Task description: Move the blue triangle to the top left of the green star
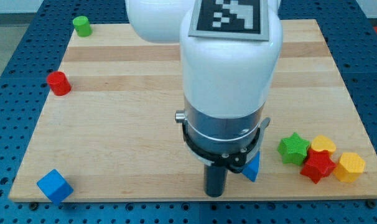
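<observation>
Wooden board [114,124] lies on blue perforated table [14,50].

Blue triangle [253,168] mostly hidden behind arm [226,93] (arm top cut off).

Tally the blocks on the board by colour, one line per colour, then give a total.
Green: 2, the green cylinder and the green star
Red: 2, the red cylinder and the red star
Blue: 2, the blue cube and the blue triangle
Yellow: 2, the yellow heart and the yellow hexagon
Total: 8
</observation>
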Motion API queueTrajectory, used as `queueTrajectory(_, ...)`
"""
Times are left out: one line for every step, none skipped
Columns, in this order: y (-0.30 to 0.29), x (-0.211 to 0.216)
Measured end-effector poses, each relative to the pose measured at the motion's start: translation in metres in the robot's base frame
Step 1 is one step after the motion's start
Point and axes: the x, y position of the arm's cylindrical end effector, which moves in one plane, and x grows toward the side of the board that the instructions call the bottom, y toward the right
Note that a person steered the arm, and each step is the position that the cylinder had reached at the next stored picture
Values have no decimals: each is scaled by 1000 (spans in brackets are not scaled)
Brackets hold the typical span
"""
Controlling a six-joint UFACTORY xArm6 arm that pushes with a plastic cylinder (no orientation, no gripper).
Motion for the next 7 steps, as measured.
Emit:
queueTrajectory(44, -18)
queueTrajectory(97, -19)
queueTrajectory(121, -19)
queueTrajectory(121, -19)
queueTrajectory(105, -16)
queueTrajectory(76, -33)
queueTrajectory(45, -84)
